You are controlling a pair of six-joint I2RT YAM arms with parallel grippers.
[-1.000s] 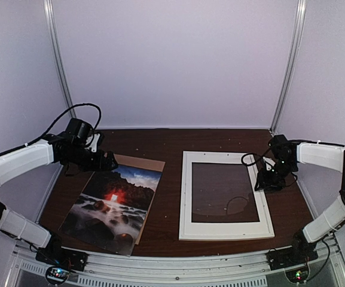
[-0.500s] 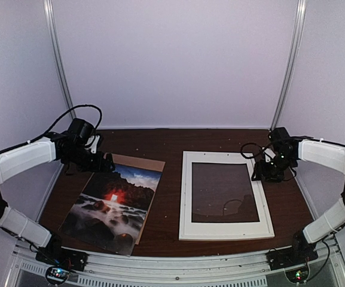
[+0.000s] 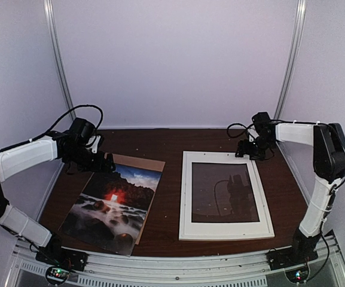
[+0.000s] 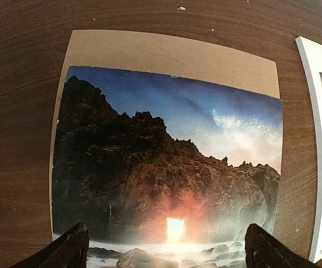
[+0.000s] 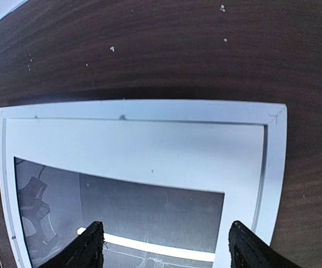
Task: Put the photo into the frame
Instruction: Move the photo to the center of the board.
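Note:
The photo point(image 3: 113, 201) point(image 4: 166, 162), a dark sunset print, lies flat on the left of the table, on top of a brown board point(image 3: 141, 160) point(image 4: 172, 50). My left gripper point(image 3: 104, 162) point(image 4: 169, 250) hovers over the photo's far end, open, both fingers apart with nothing between them. The white frame point(image 3: 185, 197) point(image 5: 149, 109) lies flat on the right, with a white mat point(image 5: 138, 148) inside it around a dark reflective window. My right gripper point(image 3: 248, 150) point(image 5: 168, 245) hangs open above the frame's far right corner, holding nothing.
The brown wooden table point(image 3: 172, 143) is closed in by pale walls with metal posts point(image 3: 287, 66) at the back corners. A metal rail point(image 3: 178, 266) carrying both arm bases runs along the near edge. Cables loop off both wrists.
The right arm has swung from the frame's right side to its far right corner, and its jaws have spread wider. The left arm has barely moved.

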